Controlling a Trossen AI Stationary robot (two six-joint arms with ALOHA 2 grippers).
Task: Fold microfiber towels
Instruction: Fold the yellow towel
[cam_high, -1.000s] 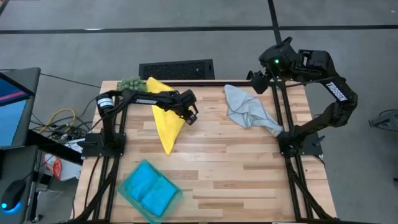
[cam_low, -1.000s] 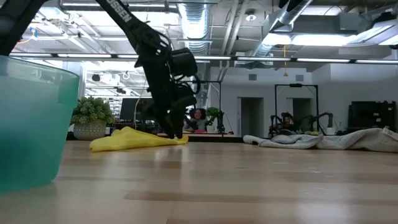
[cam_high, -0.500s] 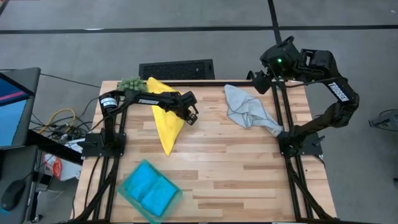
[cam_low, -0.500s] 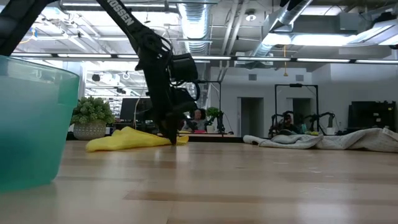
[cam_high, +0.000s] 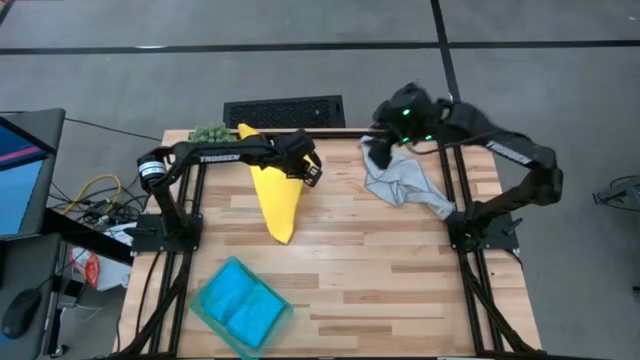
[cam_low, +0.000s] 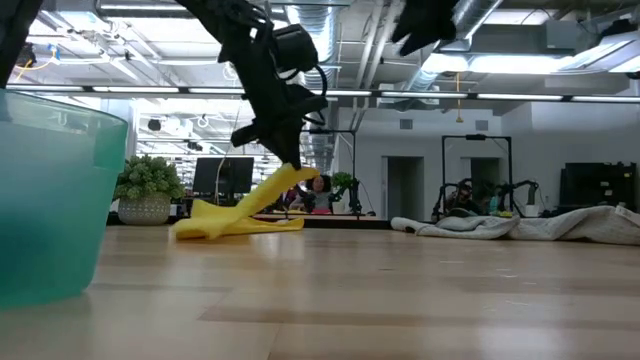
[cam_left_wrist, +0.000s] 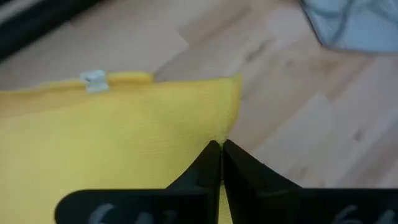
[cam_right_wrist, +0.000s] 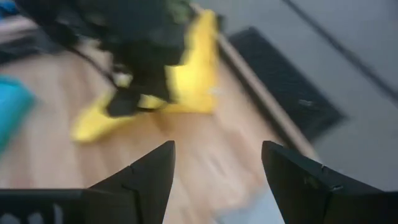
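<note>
Since a second ago, my left gripper (cam_high: 310, 170) has clamped down on the yellow towel (cam_high: 272, 195) and lifted its corner off the table (cam_high: 400, 270); the right arm has swung in from the table's far right corner to hang over the grey towel (cam_high: 405, 180).

Progress, as I judge it: early. On the table, the yellow towel lies as a long, narrow, loosely doubled strip between the green plant ball (cam_high: 209, 132) at the far left corner and the middle of the boards, one end now raised, so this fold is only starting. The grey towel sits crumpled near the far right edge, untouched. A teal bin (cam_high: 240, 305) at the near left holds bright blue cloth (cam_high: 238, 300), apparently folded already, though I can't tell how many pieces. No other towels show.

Fingers: the left ones are clenched tight on the yellow towel's edge close to a corner, with the cloth draping down from the pinch to the table in the low view. My right gripper (cam_right_wrist: 217, 168) is spread wide, holds nothing and touches nothing; it's up in the air above the grey towel's far end.
</note>
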